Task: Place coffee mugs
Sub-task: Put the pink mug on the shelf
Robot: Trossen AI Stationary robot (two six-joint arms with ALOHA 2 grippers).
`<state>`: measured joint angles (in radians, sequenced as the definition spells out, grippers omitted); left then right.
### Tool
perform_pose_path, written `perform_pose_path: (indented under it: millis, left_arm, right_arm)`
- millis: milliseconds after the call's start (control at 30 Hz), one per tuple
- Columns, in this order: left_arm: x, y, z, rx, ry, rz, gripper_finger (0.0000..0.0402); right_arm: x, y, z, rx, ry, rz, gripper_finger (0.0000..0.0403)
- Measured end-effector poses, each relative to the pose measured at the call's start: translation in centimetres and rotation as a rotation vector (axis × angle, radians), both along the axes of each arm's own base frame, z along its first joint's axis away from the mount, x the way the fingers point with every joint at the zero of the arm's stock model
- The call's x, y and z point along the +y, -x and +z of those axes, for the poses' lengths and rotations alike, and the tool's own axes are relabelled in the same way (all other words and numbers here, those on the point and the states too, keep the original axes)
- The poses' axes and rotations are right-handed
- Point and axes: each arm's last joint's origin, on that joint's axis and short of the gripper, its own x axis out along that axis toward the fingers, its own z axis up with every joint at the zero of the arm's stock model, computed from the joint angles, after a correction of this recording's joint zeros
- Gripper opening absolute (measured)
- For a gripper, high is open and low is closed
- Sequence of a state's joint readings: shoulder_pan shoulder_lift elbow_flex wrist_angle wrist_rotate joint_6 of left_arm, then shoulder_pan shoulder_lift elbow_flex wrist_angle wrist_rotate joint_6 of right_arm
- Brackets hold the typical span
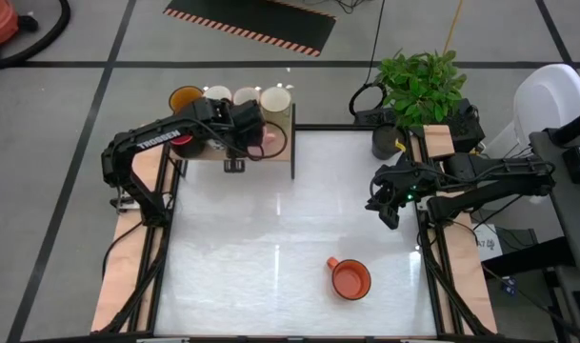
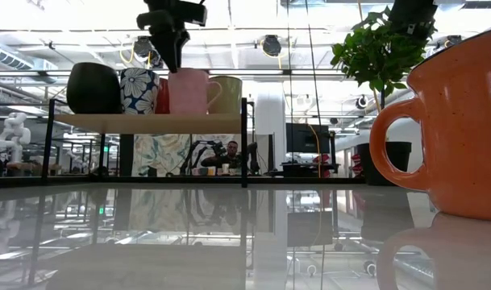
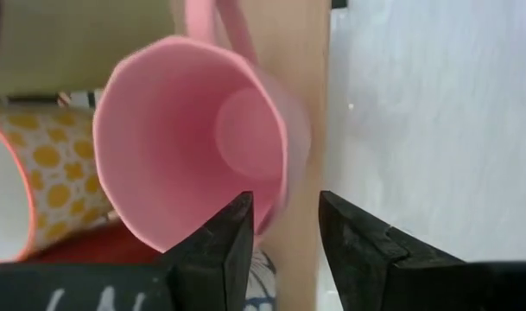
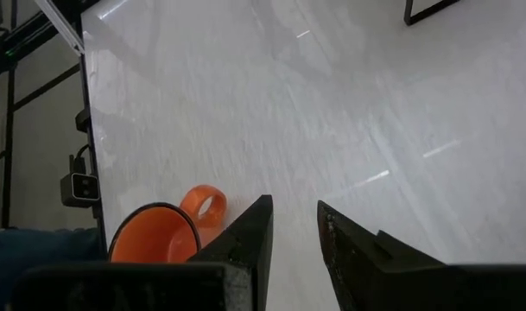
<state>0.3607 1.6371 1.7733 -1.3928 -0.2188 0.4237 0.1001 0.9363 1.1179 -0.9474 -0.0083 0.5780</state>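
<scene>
1. The left tool (image 1: 254, 136) is over the wooden shelf (image 1: 288, 133) at the far side of the counter (image 1: 270, 238). Its fingers (image 3: 224, 246) are parted and grip nothing; in the left wrist view they straddle the near rim of the pink mug (image 3: 193, 138) without closing on it.
2. The pink mug stands upright on the shelf, near its front edge, with its handle pointing away along the board.
3. Other mugs share the shelf: an amber-yellow mug (image 1: 185, 98), two white mugs (image 1: 232, 95) and a cream mug (image 1: 275, 98) along the back row, and a red mug (image 1: 183, 143) partly under the left arm.
4. From table height the row reads as a dark mug (image 2: 93, 88), a blue-flowered mug (image 2: 139, 90), the pink mug and an olive-cream one (some overlap each other).
5. The orange mug (image 1: 350, 278) sits alone on the counter, toward the near right, well apart from the shelf.
6. The right tool (image 1: 385, 202) hangs above the counter's right edge, fingers slightly apart and empty.
</scene>
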Motion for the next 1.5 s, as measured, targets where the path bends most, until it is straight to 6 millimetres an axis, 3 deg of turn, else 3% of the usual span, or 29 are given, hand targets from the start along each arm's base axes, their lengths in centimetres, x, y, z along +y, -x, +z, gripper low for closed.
perform_pose_path:
  millis: [267,500,800,1167,1500]
  left_arm:
    - [0.5,0.2,0.0,0.044,-0.034,-0.129,0.0125]
    - [0.7,0.1,0.0,0.017,-0.013,-0.103,0.0015]
    - [-0.6,-0.6,0.7,-0.077,0.024,0.013,0.0009]
    - [-0.2,-0.7,2.0,-0.273,0.088,0.406,0.0007]
    - [1.2,-2.6,-0.3,-0.236,0.106,0.526,0.0016]
  right_arm:
    - [0.0,0.0,0.0,-0.001,0.008,0.010,0.0077]
    - [0.0,0.0,0.0,-0.002,0.015,0.017,0.0077]
    - [0.0,0.0,0.0,-0.002,0.023,0.022,0.0077]
    - [0.0,0.0,0.0,-0.005,0.049,0.045,0.0077]
    - [0.0,0.0,0.0,-0.004,0.041,0.036,0.0077]
